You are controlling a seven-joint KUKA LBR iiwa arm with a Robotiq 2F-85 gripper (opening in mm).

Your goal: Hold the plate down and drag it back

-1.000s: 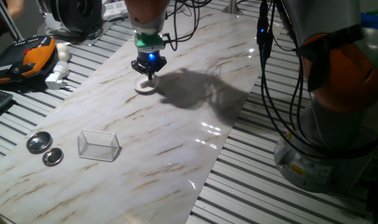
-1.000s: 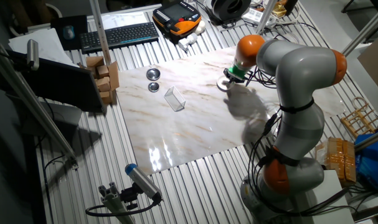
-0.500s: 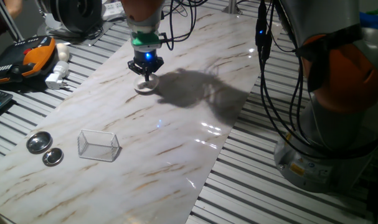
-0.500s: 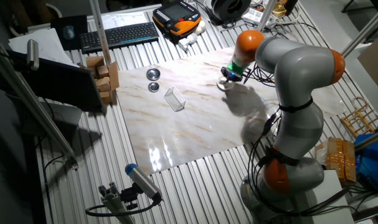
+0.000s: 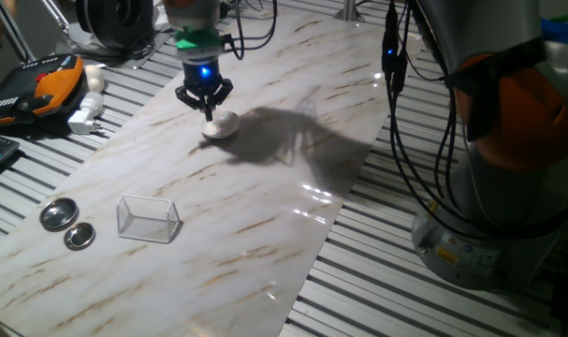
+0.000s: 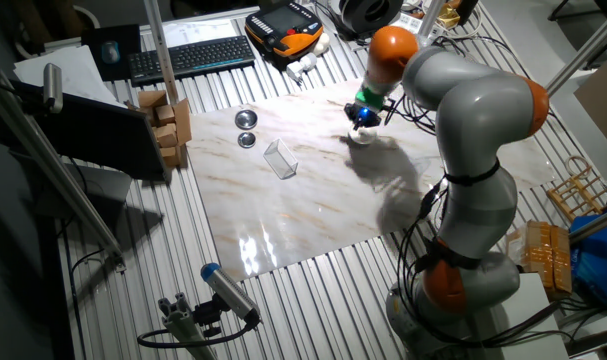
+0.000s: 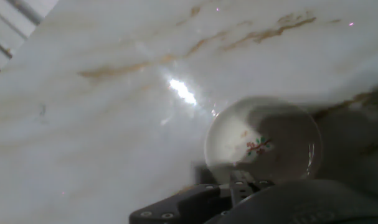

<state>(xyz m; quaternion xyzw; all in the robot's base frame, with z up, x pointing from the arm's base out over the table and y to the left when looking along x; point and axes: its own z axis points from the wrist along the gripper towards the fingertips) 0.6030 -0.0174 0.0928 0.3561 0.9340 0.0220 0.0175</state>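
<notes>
In the hand view the plate (image 7: 262, 142) lies flat on the marble tabletop (image 7: 101, 124), just ahead of the gripper (image 5: 206, 106). It looks small, light, stiff and glossy, so on this smooth slab it would likely slip unless pressed from above near its middle. The fingers are cut off there, and the fixed views are small: the gripper is closed, but I cannot tell whether it is touching.
</notes>
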